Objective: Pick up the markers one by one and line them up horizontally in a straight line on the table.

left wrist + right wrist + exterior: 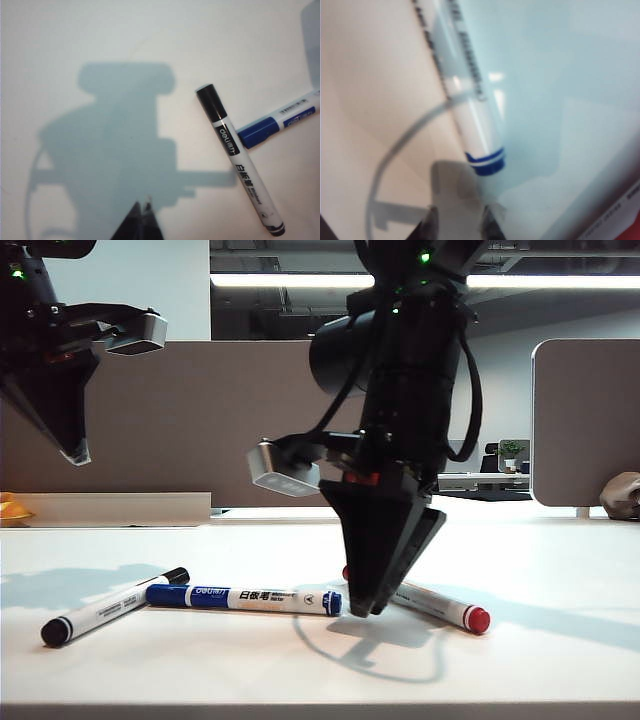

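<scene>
A: Our right gripper (362, 612) is down at the table (560, 640), its tips at the banded end of the blue marker (245, 598). We take that marker as our landmark. What do we need for a clean step here?

B: We judge that the step in hand is working the blue marker's end, so we should keep the fingers square to the barrel and avoid nudging the red marker (445, 607), which lies just behind the gripper, on the side away from the blue one.

A: And the jaws?

B: In the right wrist view the two fingertips (431, 222) stand a little apart, with the blue marker's (470, 107) banded end just ahead of them. The picture is blurred, so we cannot tell whether they touch the barrel. We see nothing held between them.

A: Our left gripper (76, 452)?

B: It hangs high above the table, well beyond the blue marker's capped end. In its wrist view the tips (142, 220) meet in a point, closed on nothing.

A: The black marker (115, 606)?

B: It lies slanted on the table, one end just beside the blue marker's cap, so the row is not straight yet.
</scene>
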Robot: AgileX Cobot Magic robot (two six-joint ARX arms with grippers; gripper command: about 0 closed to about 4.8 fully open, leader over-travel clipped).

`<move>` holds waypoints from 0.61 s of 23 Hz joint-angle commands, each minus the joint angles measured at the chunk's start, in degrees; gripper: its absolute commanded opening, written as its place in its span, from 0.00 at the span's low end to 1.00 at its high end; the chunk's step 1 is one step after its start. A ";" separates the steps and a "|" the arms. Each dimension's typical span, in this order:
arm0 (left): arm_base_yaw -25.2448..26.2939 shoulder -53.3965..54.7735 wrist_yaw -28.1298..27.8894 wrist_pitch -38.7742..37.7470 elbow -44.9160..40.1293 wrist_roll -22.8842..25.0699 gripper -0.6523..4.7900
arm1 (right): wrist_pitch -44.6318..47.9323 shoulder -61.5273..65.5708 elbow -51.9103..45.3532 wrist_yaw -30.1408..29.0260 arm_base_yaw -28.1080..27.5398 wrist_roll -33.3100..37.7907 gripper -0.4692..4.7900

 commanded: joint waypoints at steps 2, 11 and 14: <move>0.09 -0.17 0.07 0.61 0.15 0.24 0.13 | -0.02 -1.40 1.55 4.00 0.52 0.11 0.36; 0.09 -0.17 0.09 0.52 0.15 0.22 0.11 | -0.04 -2.25 6.62 8.09 -0.37 0.33 0.42; 0.09 -0.17 0.31 0.55 0.15 0.22 0.11 | 0.24 -1.86 6.60 8.09 -0.37 0.33 0.42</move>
